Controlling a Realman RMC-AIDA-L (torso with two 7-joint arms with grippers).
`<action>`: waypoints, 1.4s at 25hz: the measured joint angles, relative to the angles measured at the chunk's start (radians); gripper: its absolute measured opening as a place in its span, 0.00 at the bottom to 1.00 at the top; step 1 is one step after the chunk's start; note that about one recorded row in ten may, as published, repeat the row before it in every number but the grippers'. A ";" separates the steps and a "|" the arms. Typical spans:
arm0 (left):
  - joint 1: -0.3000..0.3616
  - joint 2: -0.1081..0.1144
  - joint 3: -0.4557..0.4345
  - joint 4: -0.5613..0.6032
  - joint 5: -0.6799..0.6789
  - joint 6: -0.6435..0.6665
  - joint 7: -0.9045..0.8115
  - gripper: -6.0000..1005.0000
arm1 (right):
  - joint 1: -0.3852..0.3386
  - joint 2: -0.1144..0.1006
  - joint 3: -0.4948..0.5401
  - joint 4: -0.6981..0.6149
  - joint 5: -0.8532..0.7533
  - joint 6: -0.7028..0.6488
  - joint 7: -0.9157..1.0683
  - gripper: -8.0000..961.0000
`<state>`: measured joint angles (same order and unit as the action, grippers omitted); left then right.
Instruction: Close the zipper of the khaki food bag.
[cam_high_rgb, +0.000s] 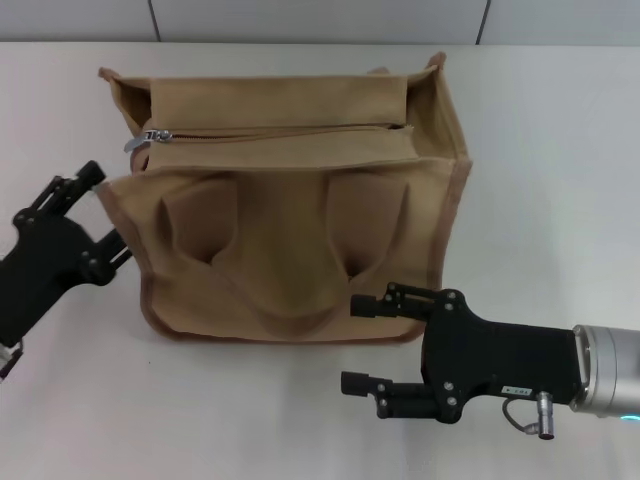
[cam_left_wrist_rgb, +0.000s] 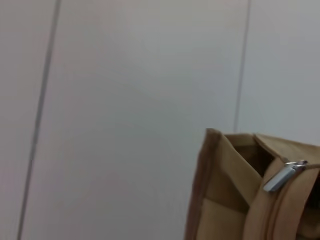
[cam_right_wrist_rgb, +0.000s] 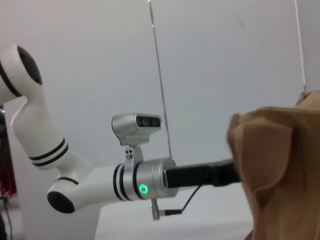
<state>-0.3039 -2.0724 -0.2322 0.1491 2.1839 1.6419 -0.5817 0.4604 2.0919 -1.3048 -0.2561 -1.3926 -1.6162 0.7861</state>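
Note:
The khaki food bag (cam_high_rgb: 290, 210) stands on the white table, its two handles folded down over the near side. The zipper (cam_high_rgb: 290, 132) runs across the top panel, and its silver slider and pull tab (cam_high_rgb: 150, 138) sit at the bag's left end. My left gripper (cam_high_rgb: 110, 212) is open and empty, just left of the bag's near left corner, below the slider. My right gripper (cam_high_rgb: 354, 343) is open and empty at the bag's near right bottom edge. The left wrist view shows the pull tab (cam_left_wrist_rgb: 282, 176) at the bag's corner (cam_left_wrist_rgb: 225, 190).
The white table (cam_high_rgb: 560, 150) extends around the bag on all sides. In the right wrist view, my left arm (cam_right_wrist_rgb: 140, 180) reaches behind the bag's fabric (cam_right_wrist_rgb: 280, 165). A grey wall runs behind the table.

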 joint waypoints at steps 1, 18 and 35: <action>0.000 0.000 0.000 0.000 0.000 0.000 0.000 0.77 | -0.001 0.000 0.003 0.000 0.001 0.000 0.000 0.79; -0.077 0.000 -0.122 -0.058 -0.012 0.057 -0.002 0.76 | 0.007 -0.001 0.007 0.000 0.022 0.004 -0.001 0.79; -0.061 -0.002 -0.118 -0.076 -0.002 0.071 0.006 0.75 | 0.011 0.000 0.010 0.000 0.024 0.024 -0.001 0.79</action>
<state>-0.3647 -2.0740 -0.3505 0.0728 2.1819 1.7129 -0.5762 0.4716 2.0923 -1.2946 -0.2561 -1.3682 -1.5920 0.7853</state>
